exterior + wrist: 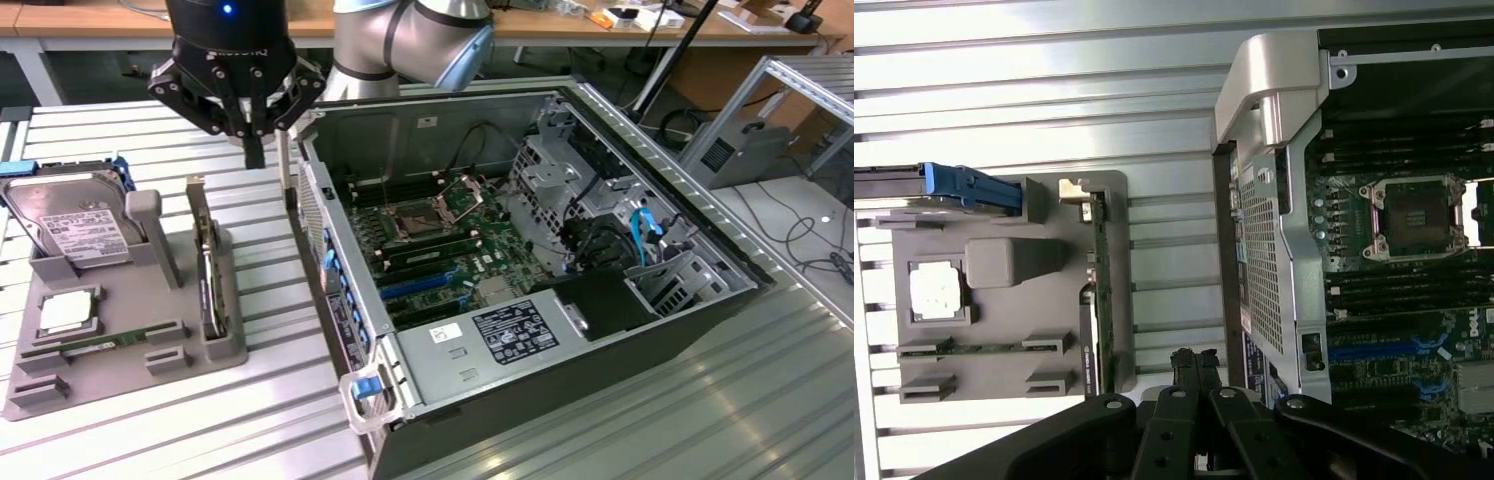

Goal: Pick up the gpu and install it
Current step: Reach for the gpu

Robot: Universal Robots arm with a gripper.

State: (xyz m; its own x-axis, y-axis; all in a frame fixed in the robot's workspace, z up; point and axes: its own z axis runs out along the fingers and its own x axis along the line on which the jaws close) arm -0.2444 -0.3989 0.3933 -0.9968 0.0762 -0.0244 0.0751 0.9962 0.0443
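Observation:
The gpu (207, 285) stands on edge in a slot along the grey holder tray (227, 350), its silver bracket at the far end. In the wrist view the gpu (1100, 290) appears as a thin green strip at the edge of the tray (1004, 255). My gripper (254, 155) hangs above the table, between the tray's far end and the open computer case (400, 390). Its fingers are shut with nothing between them. The wrist view has the gripper (1194, 365) above the gap between tray and case, apart from the card.
The tray also holds a silver hard drive (74, 225), a processor chip (64, 313) and a memory stick (107, 343). Inside the case lies the motherboard (441, 240) with blue slots (1374, 350). The case wall (1274, 200) rises close beside the gripper.

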